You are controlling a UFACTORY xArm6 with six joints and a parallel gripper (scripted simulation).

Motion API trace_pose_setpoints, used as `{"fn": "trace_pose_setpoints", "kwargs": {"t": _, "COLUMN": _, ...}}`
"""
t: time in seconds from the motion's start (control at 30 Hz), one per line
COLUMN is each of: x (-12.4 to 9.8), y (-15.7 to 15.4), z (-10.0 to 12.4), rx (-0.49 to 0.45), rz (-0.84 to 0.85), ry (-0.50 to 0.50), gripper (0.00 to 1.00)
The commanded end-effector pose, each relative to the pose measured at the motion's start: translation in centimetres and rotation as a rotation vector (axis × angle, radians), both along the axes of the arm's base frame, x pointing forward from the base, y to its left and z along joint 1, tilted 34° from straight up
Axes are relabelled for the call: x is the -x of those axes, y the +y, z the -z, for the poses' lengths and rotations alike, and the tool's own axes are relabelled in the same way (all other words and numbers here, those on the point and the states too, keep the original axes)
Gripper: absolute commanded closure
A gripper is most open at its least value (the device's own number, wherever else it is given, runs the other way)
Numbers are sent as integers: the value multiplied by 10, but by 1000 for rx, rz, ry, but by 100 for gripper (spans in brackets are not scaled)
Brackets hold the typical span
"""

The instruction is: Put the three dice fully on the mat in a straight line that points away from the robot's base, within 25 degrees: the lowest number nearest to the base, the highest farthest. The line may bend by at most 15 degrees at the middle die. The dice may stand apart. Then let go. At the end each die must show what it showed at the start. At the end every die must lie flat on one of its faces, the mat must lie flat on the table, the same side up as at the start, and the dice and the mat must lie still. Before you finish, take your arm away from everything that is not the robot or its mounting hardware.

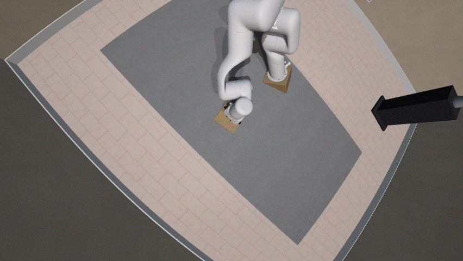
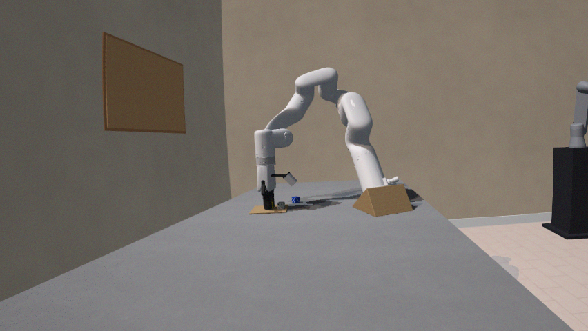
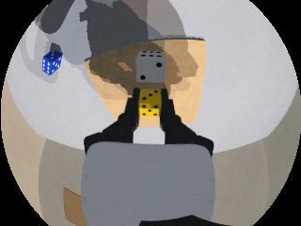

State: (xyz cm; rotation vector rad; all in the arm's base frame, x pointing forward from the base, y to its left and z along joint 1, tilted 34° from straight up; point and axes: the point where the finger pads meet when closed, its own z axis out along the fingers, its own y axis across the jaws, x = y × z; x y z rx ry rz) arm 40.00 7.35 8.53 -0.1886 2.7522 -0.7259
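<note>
At the upper left of the wrist view the blue die (image 3: 52,62) (image 2: 295,199) sits on the table (image 1: 275,162) (image 2: 288,267) (image 3: 249,71), off the mat (image 1: 226,124) (image 2: 255,212) (image 3: 188,104), so its placing is left to do. In the middle of that view, the grey die (image 3: 150,68) (image 2: 281,205) stands on the mat, apparently placed; just below it in the frame, the yellow die (image 3: 150,101) (image 2: 272,204) is pinched between the fingers of the gripper (image 1: 232,113) (image 2: 268,205) (image 3: 150,96), over the mat and low to it. I judge that two of the three dice are near their places, with the release of the yellow one and the whole handling of the blue one to come. Whether the yellow die already bears on the mat cannot be told. In the top view the arm (image 1: 239,42) (image 2: 357,110) covers all three dice, so the line's direction from the base can't be checked there. In the exterior view, left of centre, the black fingers mask part of the yellow die, and the pips are too small to read. The wrist view shows two faces of the grey and yellow dice; which is uppermost is hard to settle.
</note>
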Motion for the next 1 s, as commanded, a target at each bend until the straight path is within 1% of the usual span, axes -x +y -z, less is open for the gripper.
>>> {"fn": "trace_pose_setpoints", "kwargs": {"t": 0.0, "x": -1, "y": 1, "z": -1, "rx": -1, "rz": -1, "ry": -3, "gripper": 79}}
{"fn": "trace_pose_setpoints", "kwargs": {"t": 0.47, "x": -1, "y": 1, "z": -1, "rx": -1, "rz": -1, "ry": -3, "gripper": 79}}
{"fn": "trace_pose_setpoints", "kwargs": {"t": 0.5, "x": -1, "y": 1, "z": -1, "rx": -1, "rz": -1, "ry": -3, "gripper": 75}}
{"fn": "trace_pose_setpoints", "kwargs": {"t": 0.57, "x": -1, "y": 1, "z": -1, "rx": -1, "rz": -1, "ry": -3, "gripper": 75}}
{"fn": "trace_pose_setpoints", "kwargs": {"t": 0.6, "x": -1, "y": 1, "z": -1, "rx": -1, "rz": -1, "ry": -3, "gripper": 71}}
{"fn": "trace_pose_setpoints", "kwargs": {"t": 0.67, "x": -1, "y": 1, "z": -1, "rx": -1, "rz": -1, "ry": -3, "gripper": 71}}
{"fn": "trace_pose_setpoints", "kwargs": {"t": 0.7, "x": -1, "y": 1, "z": -1, "rx": -1, "rz": -1, "ry": -3, "gripper": 67}}
{"fn": "trace_pose_setpoints", "kwargs": {"t": 0.83, "x": -1, "y": 1, "z": -1, "rx": -1, "rz": -1, "ry": -3, "gripper": 67}}
{"fn": "trace_pose_setpoints", "kwargs": {"t": 0.87, "x": -1, "y": 1, "z": -1, "rx": -1, "rz": -1, "ry": -3, "gripper": 63}}
{"fn": "trace_pose_setpoints", "kwargs": {"t": 0.93, "x": -1, "y": 1, "z": -1, "rx": -1, "rz": -1, "ry": -3, "gripper": 63}}
{"fn": "trace_pose_setpoints", "kwargs": {"t": 0.97, "x": -1, "y": 1, "z": -1, "rx": -1, "rz": -1, "ry": -3, "gripper": 58}}
